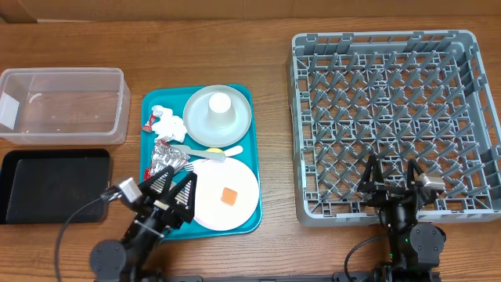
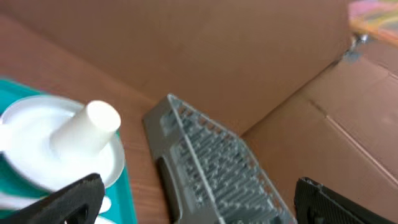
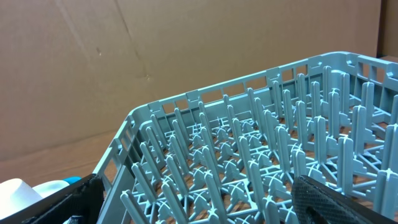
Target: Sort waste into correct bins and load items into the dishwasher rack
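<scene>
On the teal tray [image 1: 254, 160] a small white cup [image 1: 220, 103] stands upside down on a pale grey-green plate [image 1: 200, 117]. A pinkish white plate [image 1: 243, 205] holds an orange food cube [image 1: 228, 196]. Crumpled white napkins [image 1: 170, 124], silver foil [image 1: 163, 157], a red-and-white wrapper [image 1: 148, 125] and a small yellow item [image 1: 214, 150] lie between them. My left gripper [image 1: 178, 180] is open over the tray's near left corner, holding nothing. The grey dishwasher rack [image 1: 391, 47] sits at the right. My right gripper [image 1: 391, 166] is open above the rack's near edge. The left wrist view shows the cup [image 2: 87, 127] and rack [image 2: 211, 168].
A clear plastic tub [image 1: 63, 106] stands at the far left, with a shallow black tray [image 1: 55, 186] just in front of it. Cardboard walls close in the back of the table. The right wrist view is filled by the rack's upright pegs [image 3: 261, 155].
</scene>
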Robot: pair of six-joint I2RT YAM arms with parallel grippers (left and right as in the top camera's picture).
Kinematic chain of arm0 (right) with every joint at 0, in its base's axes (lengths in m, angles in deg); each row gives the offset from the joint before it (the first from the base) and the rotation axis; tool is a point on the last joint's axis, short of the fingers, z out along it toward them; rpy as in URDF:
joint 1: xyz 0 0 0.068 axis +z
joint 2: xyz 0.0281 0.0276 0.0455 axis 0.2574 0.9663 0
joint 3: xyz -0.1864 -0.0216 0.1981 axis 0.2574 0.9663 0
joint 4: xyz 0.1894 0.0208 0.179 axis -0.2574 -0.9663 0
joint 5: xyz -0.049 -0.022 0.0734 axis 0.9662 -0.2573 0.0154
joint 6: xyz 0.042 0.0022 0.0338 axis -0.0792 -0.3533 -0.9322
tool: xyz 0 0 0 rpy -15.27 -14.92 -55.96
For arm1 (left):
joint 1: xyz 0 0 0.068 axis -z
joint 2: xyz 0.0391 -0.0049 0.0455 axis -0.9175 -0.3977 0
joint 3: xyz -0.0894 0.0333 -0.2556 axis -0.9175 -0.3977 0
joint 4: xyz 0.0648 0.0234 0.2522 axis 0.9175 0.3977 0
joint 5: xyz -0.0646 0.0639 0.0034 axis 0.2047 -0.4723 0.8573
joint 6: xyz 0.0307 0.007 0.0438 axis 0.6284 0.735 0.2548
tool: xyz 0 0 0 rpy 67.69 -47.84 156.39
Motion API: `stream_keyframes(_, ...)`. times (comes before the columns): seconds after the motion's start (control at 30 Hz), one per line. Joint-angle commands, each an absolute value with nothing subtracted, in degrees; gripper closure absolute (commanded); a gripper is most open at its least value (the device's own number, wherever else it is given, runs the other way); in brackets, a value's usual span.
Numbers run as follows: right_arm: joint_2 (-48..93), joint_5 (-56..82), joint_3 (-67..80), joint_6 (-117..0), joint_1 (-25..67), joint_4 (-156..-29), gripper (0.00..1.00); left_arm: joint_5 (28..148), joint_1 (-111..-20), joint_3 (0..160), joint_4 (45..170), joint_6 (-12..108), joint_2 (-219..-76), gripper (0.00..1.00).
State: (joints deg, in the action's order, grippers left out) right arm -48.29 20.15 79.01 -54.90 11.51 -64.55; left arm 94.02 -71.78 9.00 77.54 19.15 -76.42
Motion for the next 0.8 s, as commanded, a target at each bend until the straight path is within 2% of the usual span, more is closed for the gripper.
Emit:
stream_keyframes(0.0,-48.45,20.74,79.6,-55.34,11.19,-64.2,0.0,91.75,-71.43,22.97,87.01,29.86,-76.18,0.0)
stream_keyframes(0.03,-48.45,20.74,79.6,-55.34,11.19,-64.18,0.0,87.11,-71.43,29.15,96.73,33.16,-77.27,0.0)
stream_keyframes(0.13,-48.45,20.74,79.6,-55.34,11.19,-64.18,0.0,79.51,-71.43,38.51,112.8,34.19,-80.86,0.0)
stream_keyframes(0.33,-48.45,20.74,79.6,-55.34,11.19,-64.18,0.0,79.92,-71.43,49.09,131.79,34.03,-92.53,0.0)
stream_keyframes(0.57,-48.45,20.74,79.6,-55.34,11.19,-64.18,0.0,78.81,-71.43,54.64,138.85,35.85,-106.34,0.0)
stream_keyframes(0.77,-48.45,20.74,79.6,-55.34,11.19,-64.2,0.0,72.71,-71.4,57.06,144.8,35.78,-114.21,0.0)
